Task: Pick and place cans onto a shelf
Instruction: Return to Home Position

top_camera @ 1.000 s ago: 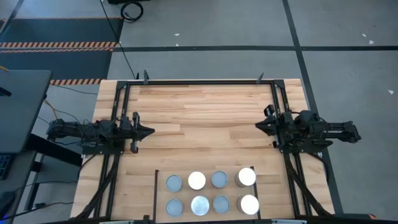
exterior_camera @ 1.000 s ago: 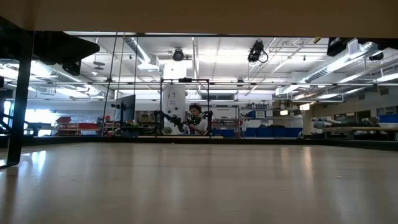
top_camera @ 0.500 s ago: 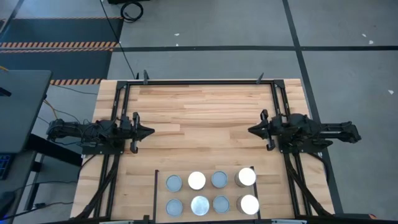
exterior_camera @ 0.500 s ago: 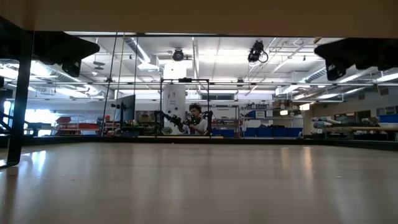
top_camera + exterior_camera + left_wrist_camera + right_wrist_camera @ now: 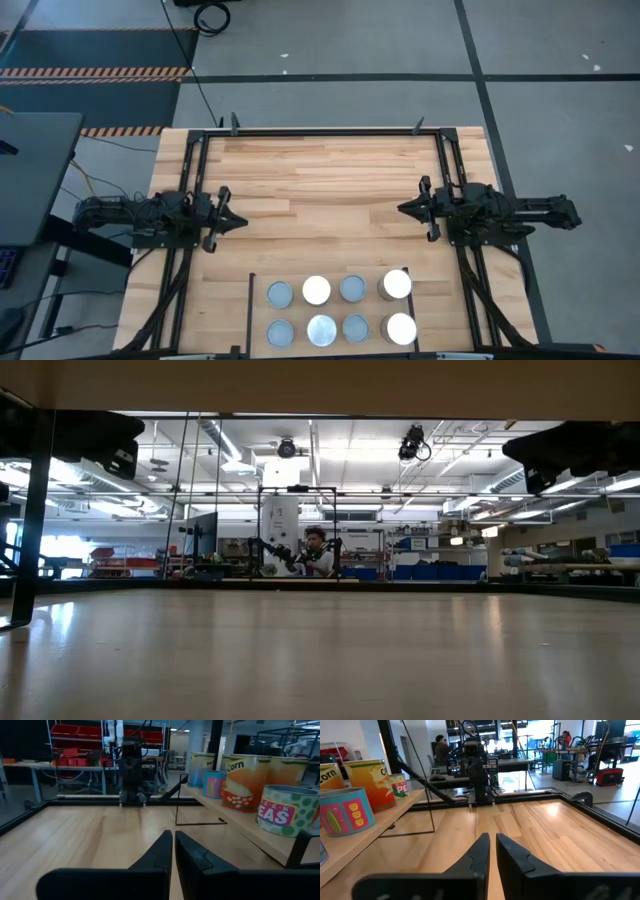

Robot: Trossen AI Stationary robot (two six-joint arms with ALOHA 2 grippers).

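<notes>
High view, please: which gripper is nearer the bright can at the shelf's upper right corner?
Right. The right gripper sits just beyond that can; the left gripper is across the table.

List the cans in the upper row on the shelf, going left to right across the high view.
first grey-blue can → first gleaming white can → second grey-blue can → second gleaming white can

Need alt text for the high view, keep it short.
Seen from above, eight cans stand in two rows of four on the shelf at the bottom edge of the wooden table. The left gripper and right gripper, both shut and empty, point inward from opposite sides, apart from the cans.
</notes>
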